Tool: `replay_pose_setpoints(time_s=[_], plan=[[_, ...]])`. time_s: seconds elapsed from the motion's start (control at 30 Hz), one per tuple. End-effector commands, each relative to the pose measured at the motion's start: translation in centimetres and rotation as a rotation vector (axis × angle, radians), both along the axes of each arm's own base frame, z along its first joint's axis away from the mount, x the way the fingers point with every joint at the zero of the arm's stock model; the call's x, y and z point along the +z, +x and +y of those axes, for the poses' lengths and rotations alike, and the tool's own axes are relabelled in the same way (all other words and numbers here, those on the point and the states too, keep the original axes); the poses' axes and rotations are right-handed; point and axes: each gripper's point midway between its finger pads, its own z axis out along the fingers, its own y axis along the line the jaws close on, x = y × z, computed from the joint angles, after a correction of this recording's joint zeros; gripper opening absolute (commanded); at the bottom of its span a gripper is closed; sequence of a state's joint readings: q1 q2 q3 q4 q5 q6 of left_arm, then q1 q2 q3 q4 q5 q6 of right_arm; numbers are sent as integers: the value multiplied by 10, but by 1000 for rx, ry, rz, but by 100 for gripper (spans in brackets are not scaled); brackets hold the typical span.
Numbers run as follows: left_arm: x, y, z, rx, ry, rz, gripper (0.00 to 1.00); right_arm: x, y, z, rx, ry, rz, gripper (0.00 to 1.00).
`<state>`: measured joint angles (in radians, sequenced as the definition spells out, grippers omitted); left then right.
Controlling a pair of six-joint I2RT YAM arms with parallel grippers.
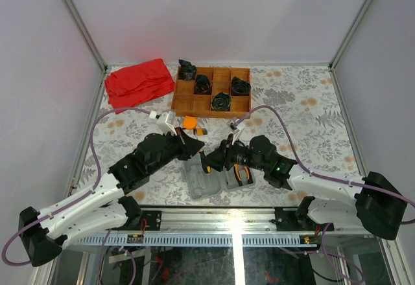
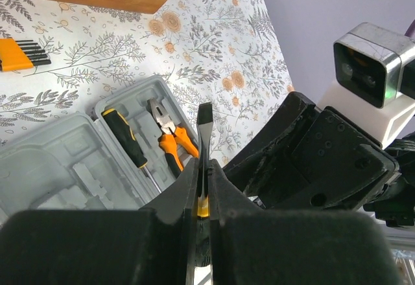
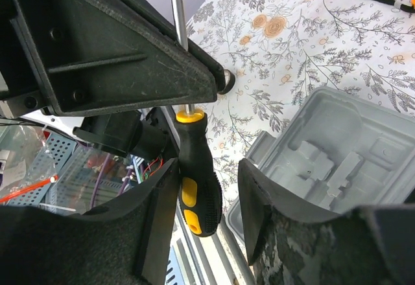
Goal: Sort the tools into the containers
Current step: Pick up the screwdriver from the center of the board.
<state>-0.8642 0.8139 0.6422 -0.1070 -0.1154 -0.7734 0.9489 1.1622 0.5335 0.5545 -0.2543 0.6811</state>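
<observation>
My left gripper [image 2: 203, 168] is shut on the metal shaft of a black-and-yellow screwdriver, whose flat tip [image 2: 205, 113] sticks out past the fingers. The handle of that screwdriver [image 3: 198, 188] hangs between the fingers of my right gripper [image 3: 207, 201], which is open. Its left finger touches the handle and the right finger stands apart. Below lies the open grey case [image 2: 65, 162] with a second screwdriver [image 2: 126, 139] and orange-handled pliers [image 2: 172, 142] in its recesses. From above, both grippers [image 1: 196, 148] [image 1: 217, 159] meet over the case [image 1: 202, 182].
A wooden compartment tray [image 1: 175, 94] with black coiled bundles [image 1: 222, 101] stands at the back. A red cloth [image 1: 137, 83] lies to its left. An orange tape measure [image 1: 189, 123] and an orange holder of hex keys [image 2: 13, 52] lie between tray and case.
</observation>
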Motion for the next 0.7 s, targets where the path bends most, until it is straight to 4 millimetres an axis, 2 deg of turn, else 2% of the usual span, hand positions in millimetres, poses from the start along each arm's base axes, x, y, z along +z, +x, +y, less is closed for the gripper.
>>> replay_pose_setpoints(time_s=[0.0,0.1,0.23,0.33,0.67], plan=[[15,5,0,26,-54,-31,0,19,-1,8,30,47,-31,46],[15,5,0,29,-58,-27,0,18,-1,10,34,41,-27,46],[15,5,-1,27,-58,-26,0,15,0,12,38,32,-21,59],[16,5,-1,26,-59,-27,0,13,0,13,40,28,-18,59],[13,5,2,36,-50,-24,1,15,4,7,2,30,-23,21]])
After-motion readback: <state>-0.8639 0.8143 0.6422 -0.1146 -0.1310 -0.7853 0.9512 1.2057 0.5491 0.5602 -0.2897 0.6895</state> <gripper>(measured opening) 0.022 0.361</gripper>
